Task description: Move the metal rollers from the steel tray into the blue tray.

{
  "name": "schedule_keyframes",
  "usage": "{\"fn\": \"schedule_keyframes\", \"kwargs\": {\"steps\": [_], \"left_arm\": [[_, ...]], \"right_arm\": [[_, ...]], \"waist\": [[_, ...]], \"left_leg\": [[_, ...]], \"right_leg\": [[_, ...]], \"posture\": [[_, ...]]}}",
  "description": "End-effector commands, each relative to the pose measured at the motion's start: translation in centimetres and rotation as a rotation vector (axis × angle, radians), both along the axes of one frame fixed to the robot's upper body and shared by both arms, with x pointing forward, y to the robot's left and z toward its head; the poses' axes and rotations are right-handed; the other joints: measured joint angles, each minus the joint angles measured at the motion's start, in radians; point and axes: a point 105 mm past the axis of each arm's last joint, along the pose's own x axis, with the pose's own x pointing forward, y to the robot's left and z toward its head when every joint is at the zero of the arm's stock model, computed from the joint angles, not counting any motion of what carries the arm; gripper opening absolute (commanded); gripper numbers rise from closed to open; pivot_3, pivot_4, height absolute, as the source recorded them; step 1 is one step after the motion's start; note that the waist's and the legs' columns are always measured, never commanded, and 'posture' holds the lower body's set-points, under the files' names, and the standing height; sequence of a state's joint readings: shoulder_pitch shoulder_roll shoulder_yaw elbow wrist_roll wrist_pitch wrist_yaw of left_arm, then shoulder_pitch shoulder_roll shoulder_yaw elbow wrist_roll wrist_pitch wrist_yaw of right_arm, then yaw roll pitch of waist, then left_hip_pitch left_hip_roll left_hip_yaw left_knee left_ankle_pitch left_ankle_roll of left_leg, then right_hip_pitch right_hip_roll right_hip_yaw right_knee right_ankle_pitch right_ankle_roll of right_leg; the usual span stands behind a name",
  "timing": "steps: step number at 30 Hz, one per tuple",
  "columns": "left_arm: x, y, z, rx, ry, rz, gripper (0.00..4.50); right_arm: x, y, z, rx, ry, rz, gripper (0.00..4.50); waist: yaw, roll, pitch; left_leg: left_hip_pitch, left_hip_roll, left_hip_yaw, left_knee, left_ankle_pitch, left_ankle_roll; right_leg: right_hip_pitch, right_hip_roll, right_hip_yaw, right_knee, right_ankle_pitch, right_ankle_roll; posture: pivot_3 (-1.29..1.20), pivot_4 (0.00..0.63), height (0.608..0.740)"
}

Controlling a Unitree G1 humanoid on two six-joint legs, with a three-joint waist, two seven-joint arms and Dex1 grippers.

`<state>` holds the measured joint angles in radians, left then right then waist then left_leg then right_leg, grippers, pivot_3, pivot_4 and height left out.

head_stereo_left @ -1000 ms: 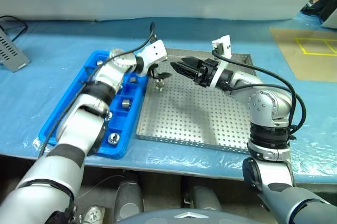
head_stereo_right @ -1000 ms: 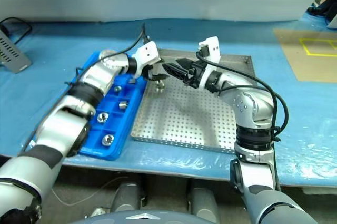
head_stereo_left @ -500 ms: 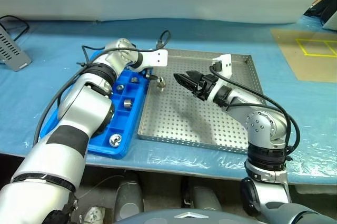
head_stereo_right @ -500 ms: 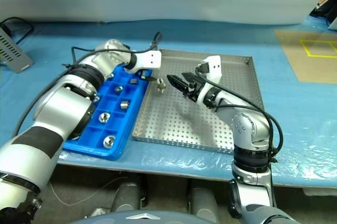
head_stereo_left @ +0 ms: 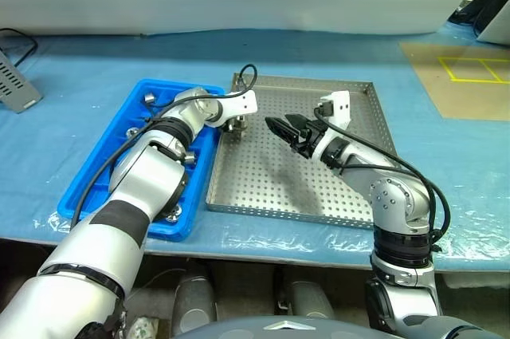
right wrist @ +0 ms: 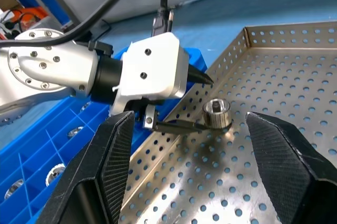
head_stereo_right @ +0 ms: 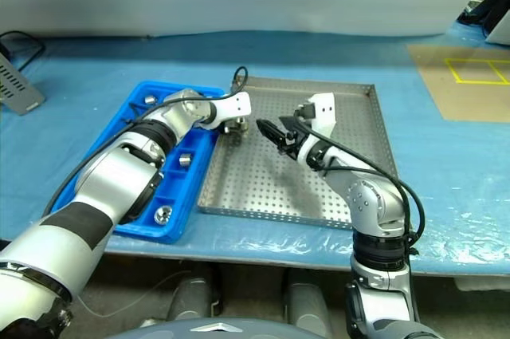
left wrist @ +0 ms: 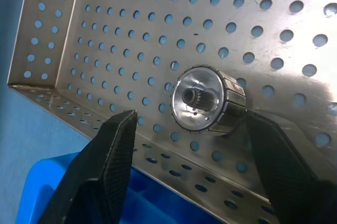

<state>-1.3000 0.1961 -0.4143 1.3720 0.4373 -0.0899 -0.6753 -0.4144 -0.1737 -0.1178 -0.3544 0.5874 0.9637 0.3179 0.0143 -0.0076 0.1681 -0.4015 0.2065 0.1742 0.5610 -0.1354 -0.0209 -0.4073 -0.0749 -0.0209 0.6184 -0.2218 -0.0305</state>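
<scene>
With my left hand (left wrist: 189,129) spread wide around the last roller (left wrist: 207,101) in the steel tray (head_stereo_left: 351,195), I centre it before clenching; my right hand (head_stereo_left: 280,128) hovers released.

Grey device (head_stereo_left: 14,84) and yellow-marked board (head_stereo_left: 462,80) on blue cover (head_stereo_left: 72,60)
</scene>
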Motion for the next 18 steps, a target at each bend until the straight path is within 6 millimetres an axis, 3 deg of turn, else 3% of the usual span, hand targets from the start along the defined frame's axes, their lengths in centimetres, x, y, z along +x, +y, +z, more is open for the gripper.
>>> {"fn": "schedule_keyframes", "kwargs": {"steps": [1, 10, 14, 18], "left_arm": [[0.0, 0.3, -0.9, -0.008, 0.014, 0.040, 3.42], [-0.6, 0.4, -1.9, 0.006, 0.070, 0.027, 3.42], [-0.6, 0.9, -2.2, 0.032, 0.066, 0.026, 2.24], [-0.8, 1.3, -2.5, 0.039, 0.083, 0.024, 2.24]], "right_arm": [[-0.4, 0.1, 1.3, -0.002, -0.070, -0.004, 3.54], [-0.4, 0.0, 1.1, -0.023, -0.071, -0.018, 3.54], [-0.3, 0.1, 1.1, -0.025, -0.075, -0.017, 3.56], [-0.2, 0.3, 1.2, -0.024, -0.079, -0.012, 3.56]], "waist": [[-0.001, 0.000, 0.000], [-0.004, 0.000, 0.000], [-0.006, 0.000, 0.000], [-0.018, 0.000, 0.000]], "left_leg": [[0.000, 0.000, 0.000, 0.000, 0.000, 0.000], [0.001, 0.000, 0.000, 0.000, 0.000, 0.001], [0.001, 0.000, 0.000, -0.001, -0.001, 0.001], [0.000, 0.000, 0.000, -0.001, -0.001, 0.001]], "right_leg": [[0.000, 0.000, 0.000, 0.000, 0.000, 0.000], [0.001, 0.000, 0.000, -0.001, 0.000, 0.000], [0.001, 0.000, 0.000, -0.003, 0.000, 0.000], [0.001, 0.000, 0.000, -0.004, 0.000, 0.000]], "posture": [[-0.49, 0.150, 0.740], [-0.50, 0.150, 0.740], [-0.49, 0.150, 0.740], [-0.48, 0.150, 0.740]]}}
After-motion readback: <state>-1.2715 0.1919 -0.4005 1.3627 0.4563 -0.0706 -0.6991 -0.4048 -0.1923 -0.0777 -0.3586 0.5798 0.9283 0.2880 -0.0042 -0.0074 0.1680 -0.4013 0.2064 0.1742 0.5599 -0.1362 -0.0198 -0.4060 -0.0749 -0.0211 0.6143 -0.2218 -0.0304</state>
